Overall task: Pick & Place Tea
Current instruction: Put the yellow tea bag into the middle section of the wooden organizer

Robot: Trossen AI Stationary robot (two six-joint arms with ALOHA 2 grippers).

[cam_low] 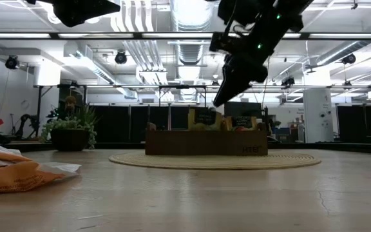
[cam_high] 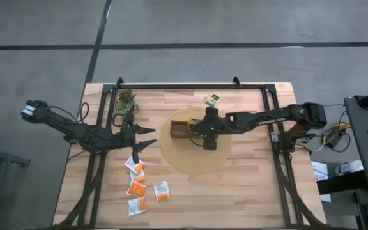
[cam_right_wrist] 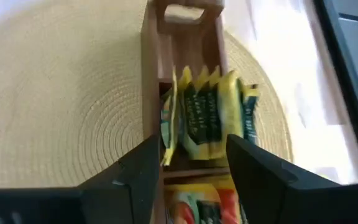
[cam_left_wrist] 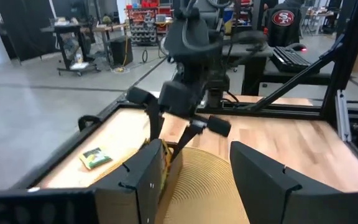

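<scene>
The right end effector [cam_high: 208,131] is hovering over the brown wooden divided tray [cam_high: 183,130], which is sitting on the round woven straw mat [cam_high: 193,160] — its fingers are spread and holding nothing. In the right wrist view, several yellow and dark green tea sachets [cam_right_wrist: 209,118] are already standing in one compartment, with orange ones in the compartment beside it. So the task looks partly done. One yellow and dark sachet [cam_high: 212,99] is lying on the wooden tabletop [cam_high: 248,185] beyond the mat, and a cluster of orange and white sachets [cam_high: 137,187] is waiting near the left end effector [cam_high: 144,138] — released, empty, above the tabletop.
</scene>
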